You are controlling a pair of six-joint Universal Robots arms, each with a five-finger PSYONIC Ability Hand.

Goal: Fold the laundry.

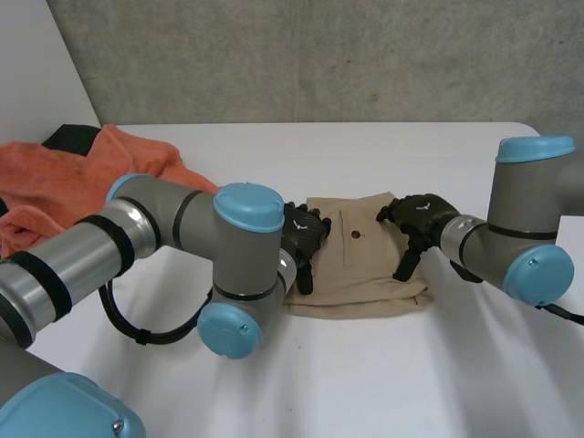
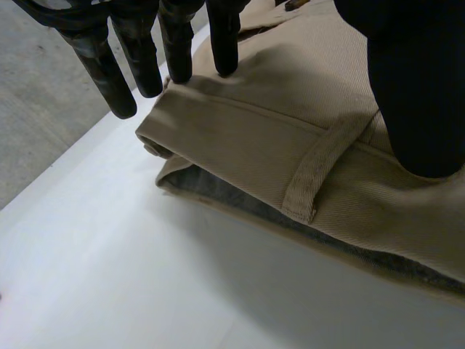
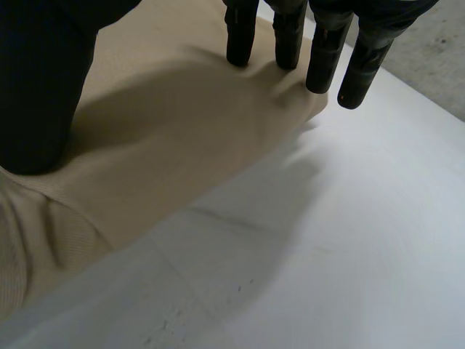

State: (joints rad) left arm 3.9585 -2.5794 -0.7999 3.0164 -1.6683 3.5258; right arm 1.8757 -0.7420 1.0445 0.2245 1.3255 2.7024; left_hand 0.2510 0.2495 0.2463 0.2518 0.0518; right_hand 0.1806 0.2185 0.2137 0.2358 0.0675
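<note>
A folded beige garment [image 1: 358, 263] with a button and a belt loop [image 2: 314, 174] lies flat in the middle of the white table [image 1: 383, 374]. My left hand [image 1: 306, 239] rests at its left edge, open. Its straight fingers [image 2: 178, 45] reach the waistband corner and its thumb [image 2: 418, 94] sits on the cloth [image 2: 290, 109]. My right hand [image 1: 422, 219] is at the garment's right edge, open too. Its straight fingers [image 3: 287, 36] touch the cloth [image 3: 167, 131] near the edge, with the thumb [image 3: 36, 94] down on it.
A crumpled orange cloth [image 1: 82, 178] lies at the table's far left, with a bit of black cloth [image 1: 68, 135] behind it. A grey wall [image 1: 319, 55] runs along the table's back edge.
</note>
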